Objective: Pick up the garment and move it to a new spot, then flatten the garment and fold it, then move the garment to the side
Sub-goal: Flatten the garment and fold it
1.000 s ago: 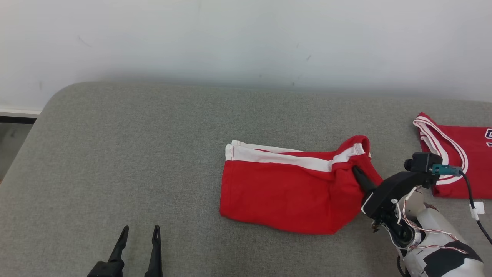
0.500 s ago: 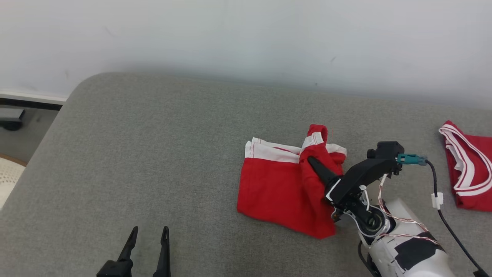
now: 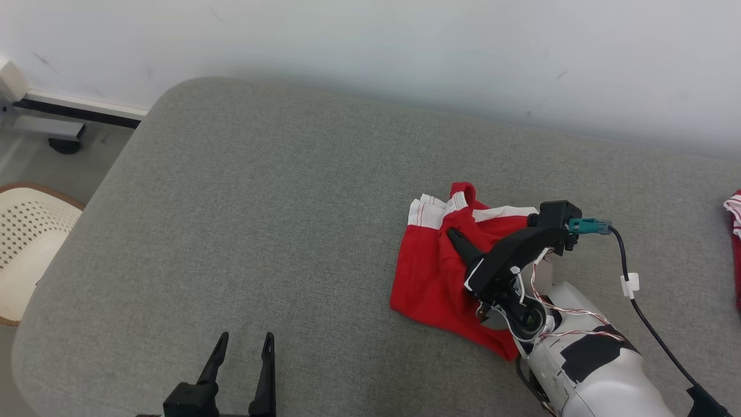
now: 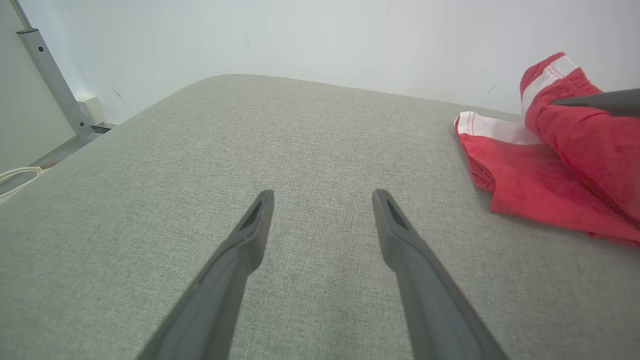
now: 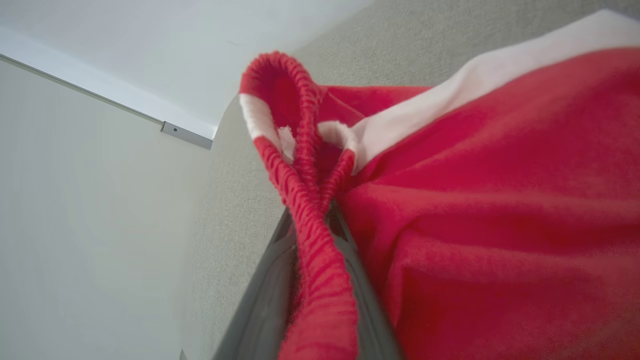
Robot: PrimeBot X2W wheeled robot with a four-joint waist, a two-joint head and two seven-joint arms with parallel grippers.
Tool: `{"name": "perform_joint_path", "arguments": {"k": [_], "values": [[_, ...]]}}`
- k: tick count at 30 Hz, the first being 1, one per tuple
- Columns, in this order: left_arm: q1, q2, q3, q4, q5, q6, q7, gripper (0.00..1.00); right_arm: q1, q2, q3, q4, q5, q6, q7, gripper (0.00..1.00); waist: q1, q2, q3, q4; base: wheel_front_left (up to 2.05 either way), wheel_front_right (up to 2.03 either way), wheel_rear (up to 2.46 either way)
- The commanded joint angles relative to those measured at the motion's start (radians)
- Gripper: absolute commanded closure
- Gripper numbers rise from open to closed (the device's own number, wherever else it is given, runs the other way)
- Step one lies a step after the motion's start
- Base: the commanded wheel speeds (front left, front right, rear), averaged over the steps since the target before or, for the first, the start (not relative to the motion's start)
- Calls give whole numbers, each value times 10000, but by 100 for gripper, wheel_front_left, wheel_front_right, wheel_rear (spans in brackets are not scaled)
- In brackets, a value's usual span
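Observation:
The garment [image 3: 427, 281] is a pair of red shorts with white stripes, lying bunched on the grey cushion [image 3: 260, 202]. My right gripper [image 3: 454, 236] is shut on its elastic waistband and holds that end raised over the rest of the cloth. In the right wrist view the ribbed waistband [image 5: 305, 190] is pinched in the right gripper [image 5: 312, 222], with red fabric draping to the right. My left gripper [image 3: 246, 337] stands open over bare cushion at the lower left, well apart from the garment. From the left wrist, the left gripper [image 4: 322, 192] is open and the garment [image 4: 530, 170] lies off to the right.
A second red and white garment [image 3: 734, 231] lies at the right edge of the cushion. Beyond the cushion's left edge stands a white perforated basket [image 3: 23, 243] on the floor. A pale wall [image 3: 370, 46] runs behind. A black cable [image 3: 642, 313] trails from my right wrist.
My right gripper has carried the waistband end leftward over the rest of the garment, bunching it. The head camera has turned left, shifting the scene right. The left gripper stays open.

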State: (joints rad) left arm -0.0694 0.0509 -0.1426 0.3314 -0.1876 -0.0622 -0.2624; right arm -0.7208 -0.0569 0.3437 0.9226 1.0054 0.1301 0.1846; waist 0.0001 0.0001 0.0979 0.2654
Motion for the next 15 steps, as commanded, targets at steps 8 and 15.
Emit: {"name": "perform_joint_path", "arguments": {"k": [8,15], "values": [[-461,-9,-283,-18,-332,138,-29,0,-630,67,421,1131,-452,8,-886,100,-1,-1,399,505,0,0,0],[-494,-6,-257,-12,-419,266,-29,0,-841,68,1350,1568,-881,8,-1650,65,-1,-1,430,495,0,0,0]]}}
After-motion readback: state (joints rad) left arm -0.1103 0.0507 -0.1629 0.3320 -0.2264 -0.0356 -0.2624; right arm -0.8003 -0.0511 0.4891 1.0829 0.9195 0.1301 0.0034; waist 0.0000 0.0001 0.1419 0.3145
